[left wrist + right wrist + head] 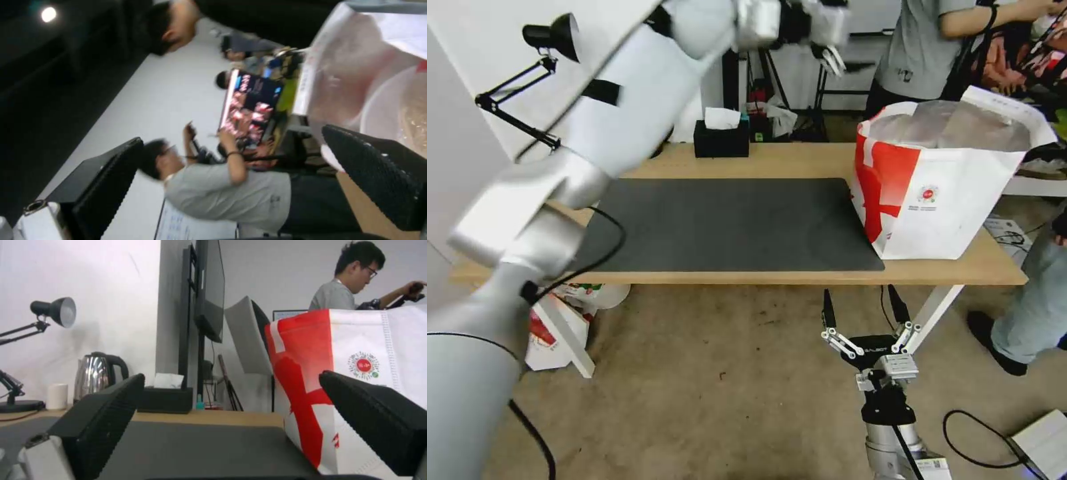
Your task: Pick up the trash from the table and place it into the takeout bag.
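Our left pincer (830,50) is raised high at about 12 o'clock in the head view, above the far edge of the worktop (800,160), its fingers (106,186) spread wide with nothing between them. In the left wrist view the bag (954,193) lies just beyond one finger, its foil-lined mouth open, with a wide white bowl (391,110) inside; what the bowl holds we cannot make out. From this pincer the bag's mouth sits at roughly 4 o'clock and lower. The left arm is stretched up and forward across the view.

Our right pincer (864,313) hangs below the worktop's near edge at about 4 o'clock, fingers wide and empty, pointing up. The bag stands at its 1 o'clock on the worktop's right end, overlapping the mat (727,227). We judge the right arm nearer the bag's base and the left nearer its mouth.
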